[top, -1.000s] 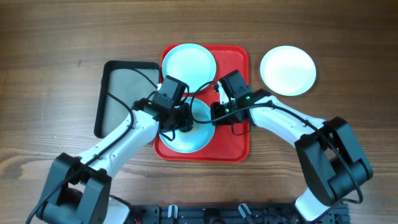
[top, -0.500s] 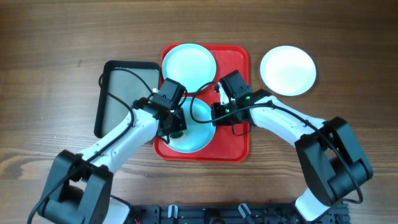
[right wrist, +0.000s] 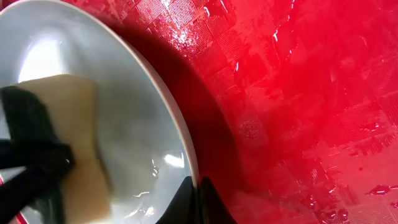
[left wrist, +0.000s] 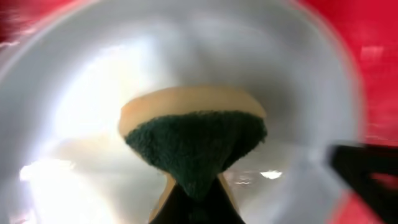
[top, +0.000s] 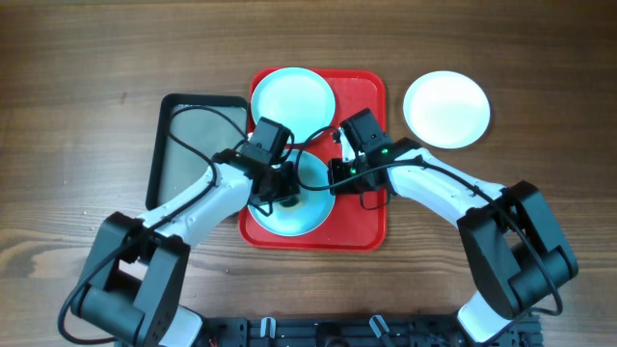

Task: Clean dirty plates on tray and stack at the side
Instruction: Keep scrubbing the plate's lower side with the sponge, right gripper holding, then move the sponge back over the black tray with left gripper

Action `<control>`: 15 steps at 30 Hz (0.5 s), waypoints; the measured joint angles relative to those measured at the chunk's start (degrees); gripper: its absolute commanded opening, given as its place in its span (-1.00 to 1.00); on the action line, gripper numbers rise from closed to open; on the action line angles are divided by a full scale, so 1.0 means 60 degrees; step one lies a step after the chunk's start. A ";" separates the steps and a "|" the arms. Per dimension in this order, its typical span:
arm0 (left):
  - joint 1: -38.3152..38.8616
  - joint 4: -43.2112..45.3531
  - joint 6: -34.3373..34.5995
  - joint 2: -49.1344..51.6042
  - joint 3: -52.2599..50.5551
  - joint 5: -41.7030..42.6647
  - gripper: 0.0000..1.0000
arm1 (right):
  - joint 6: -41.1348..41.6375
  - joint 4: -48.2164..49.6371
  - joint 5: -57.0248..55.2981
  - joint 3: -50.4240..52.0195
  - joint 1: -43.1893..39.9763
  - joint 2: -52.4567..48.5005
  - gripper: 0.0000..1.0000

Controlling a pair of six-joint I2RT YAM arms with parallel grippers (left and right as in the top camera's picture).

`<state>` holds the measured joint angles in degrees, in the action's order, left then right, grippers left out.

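A pale mint-blue plate (top: 307,204) lies tilted at the front of the red tray (top: 371,217). My left gripper (top: 278,193) is shut on a yellow sponge with a dark green pad (left wrist: 194,134) and presses it on this plate's inside (left wrist: 81,93). My right gripper (top: 333,178) is shut on the plate's right rim (right wrist: 186,152), and the sponge (right wrist: 68,143) shows beside it. A second mint-blue plate (top: 292,96) lies at the tray's back left. A whiter plate (top: 445,109) lies on the table right of the tray.
A smaller black tray with a grey inside (top: 183,145) sits left of the red tray. The red tray's surface (right wrist: 311,93) is wet and textured.
My left gripper has moved the sponge across the front plate, first left and then back to the right. My right gripper has kept its hold on the rim.
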<state>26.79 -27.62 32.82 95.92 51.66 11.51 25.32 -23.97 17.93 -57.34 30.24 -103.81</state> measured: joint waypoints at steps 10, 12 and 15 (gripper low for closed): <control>-0.0339 0.0270 -0.0321 -0.0109 0.0098 0.1577 -0.92 | 0.0047 -0.0004 0.0000 0.0000 0.0000 0.0000 -0.41; -0.0703 -0.0051 -0.0506 -0.0506 0.0270 0.1392 -0.92 | 0.0055 -0.0004 0.0000 0.0000 0.0000 0.0000 -0.36; -0.1512 -0.0270 -0.0849 -0.1639 0.0645 0.0867 -0.92 | 0.0062 0.0007 0.0000 0.0000 0.0000 0.0000 -0.39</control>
<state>17.72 -29.23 27.73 86.08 55.53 16.71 25.69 -23.92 17.93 -57.34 30.24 -103.81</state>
